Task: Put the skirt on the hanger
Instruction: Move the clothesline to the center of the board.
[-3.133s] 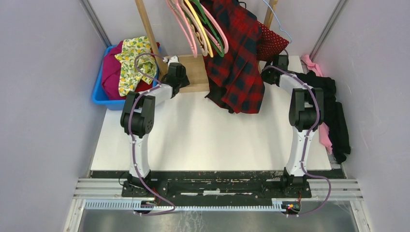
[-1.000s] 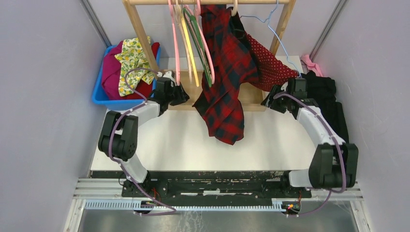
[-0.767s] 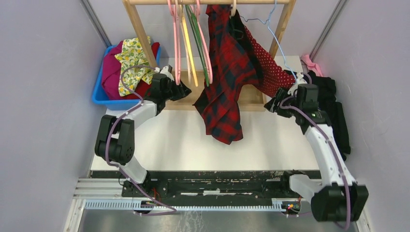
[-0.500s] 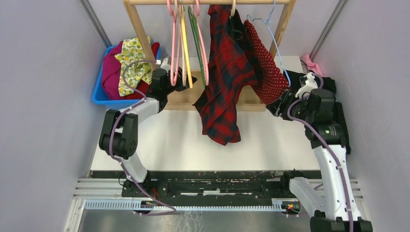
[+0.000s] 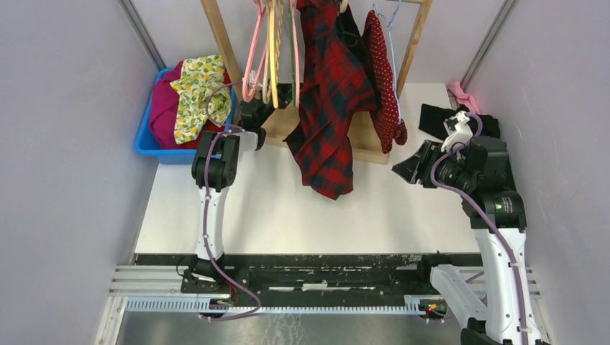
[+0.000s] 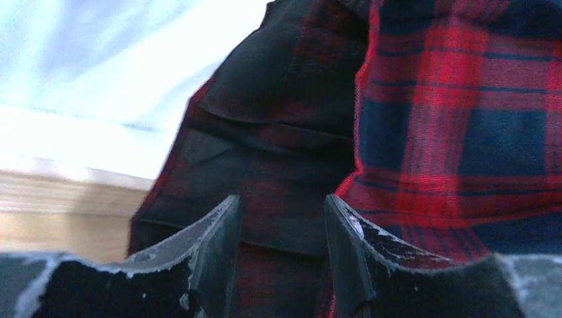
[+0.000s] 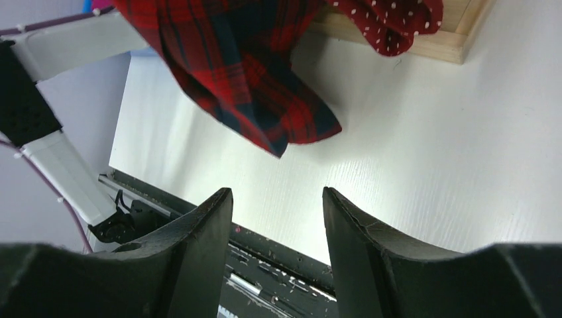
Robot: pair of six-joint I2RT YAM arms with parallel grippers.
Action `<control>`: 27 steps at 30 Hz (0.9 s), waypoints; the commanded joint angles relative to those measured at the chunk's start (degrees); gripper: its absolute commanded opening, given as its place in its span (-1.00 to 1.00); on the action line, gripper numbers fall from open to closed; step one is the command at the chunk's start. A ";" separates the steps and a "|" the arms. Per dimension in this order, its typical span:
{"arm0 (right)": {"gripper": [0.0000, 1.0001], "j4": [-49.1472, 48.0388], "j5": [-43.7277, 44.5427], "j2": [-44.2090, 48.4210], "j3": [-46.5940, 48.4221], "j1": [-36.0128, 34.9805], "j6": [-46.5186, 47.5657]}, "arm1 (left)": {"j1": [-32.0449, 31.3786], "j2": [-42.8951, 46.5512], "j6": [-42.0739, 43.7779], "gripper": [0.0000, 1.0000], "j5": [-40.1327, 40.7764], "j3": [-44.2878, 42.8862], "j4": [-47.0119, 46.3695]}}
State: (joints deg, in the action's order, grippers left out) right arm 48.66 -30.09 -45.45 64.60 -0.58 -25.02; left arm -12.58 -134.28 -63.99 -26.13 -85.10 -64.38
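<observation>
Pulled back from the rack over the last second, the right gripper (image 5: 398,171) now hangs above the right side of the white table (image 5: 288,208), well apart from the clothes. Its wrist view shows the fingers spread, with only bare tabletop in the gap (image 7: 275,192): released, carrying nothing. The left arm has meanwhile folded up straight over its base.

Past the open tabletop, the low hem of the red-and-black plaid garment (image 5: 331,93) droops in front of the wooden rack (image 5: 413,43). The left gripper (image 5: 284,95) reaches in at the plaid from the left, behind a cluster of pink hangers (image 5: 252,65). In its own camera the fingers stand apart (image 6: 278,199), plaid cloth (image 6: 464,99) filling the view just beyond them and nothing visibly pinched.

Further back, the skirt (image 5: 378,65) hangs straight down beside the plaid, near the rack's right post, its dotted hem just above the rack's base in the right wrist view (image 7: 391,20). The hanger (image 5: 391,32) shows as a thin pale wire along the skirt's right edge; how the cloth sits on it cannot be made out.

A blue bin (image 5: 147,140) of bright cloth stands at far left, and a black garment (image 5: 439,118) lies at far right.
</observation>
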 commanded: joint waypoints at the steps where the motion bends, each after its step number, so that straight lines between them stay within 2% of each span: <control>1: 0.16 0.88 -2.20 -0.53 2.64 0.05 1.89 | 0.10 -6.45 -9.97 0.14 -0.34 -13.35 -6.51; 6: 0.17 -0.07 -3.51 -1.53 1.04 0.06 2.60 | -0.46 -9.47 -10.03 0.14 0.11 -18.67 -5.43; 10: 0.16 -0.32 -2.37 -1.94 0.19 0.05 3.32 | -0.67 -2.16 -4.18 0.13 2.81 -5.43 -4.46; 13: 0.16 -0.78 -2.14 -1.30 -0.31 0.07 3.22 | -1.03 3.39 0.83 0.11 4.57 5.73 -0.06; 16: 0.16 -0.93 -2.08 -0.39 -1.87 0.05 3.20 | -1.81 7.82 8.85 0.11 7.27 11.31 8.15; 21: 0.16 -0.43 -2.47 2.47 -3.98 0.00 3.00 | -4.37 11.66 23.90 0.09 15.93 8.39 31.62; 27: 0.17 1.50 -3.24 5.27 -4.85 0.00 3.53 | -6.78 7.52 35.95 0.07 26.54 -5.69 53.82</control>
State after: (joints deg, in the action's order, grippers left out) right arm 50.98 -32.08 -41.98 60.07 -0.58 -22.63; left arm -18.15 -125.97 -41.54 -8.71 -81.58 -27.86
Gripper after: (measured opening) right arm 0.583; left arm 0.540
